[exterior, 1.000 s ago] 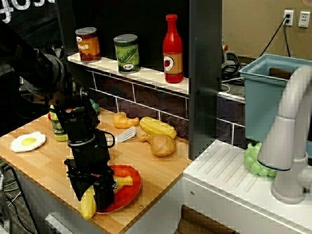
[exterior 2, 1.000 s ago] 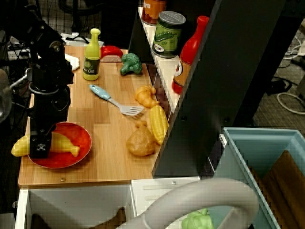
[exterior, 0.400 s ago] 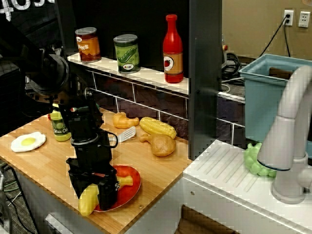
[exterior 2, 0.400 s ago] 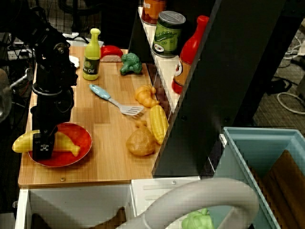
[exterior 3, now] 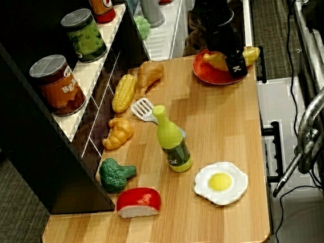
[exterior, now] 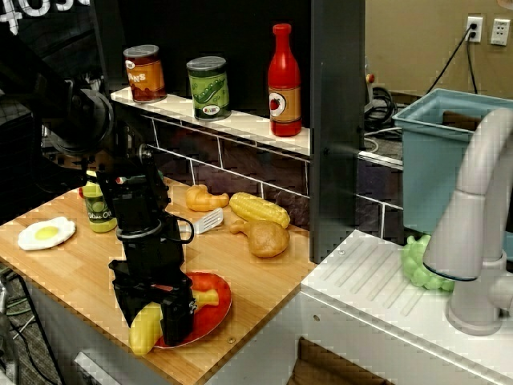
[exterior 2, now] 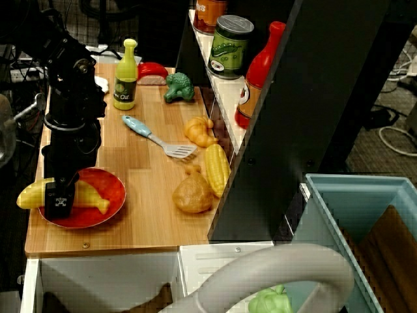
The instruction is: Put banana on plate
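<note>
banana (exterior 2: 85, 197) lies across plate (exterior 2: 111, 186), stem end on red surface, other end sticking out past plate rim toward counter edge; gripper (exterior 2: 57, 203) straddles banana middle, black fingers (exterior: 172, 317) either side, whether clamped or loose cannot tell; plate sits at counter corner nearest sink; chicken drumstick (exterior 2: 192, 193) beyond plate toward wall, corn cob (exterior 2: 217, 168) just past it, spatula (exterior 2: 156, 137) further along

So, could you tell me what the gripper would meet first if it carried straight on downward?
The gripper points straight down at the banana and seems already closed around it; just beneath lies the plate. Depth is hard to judge.
</note>
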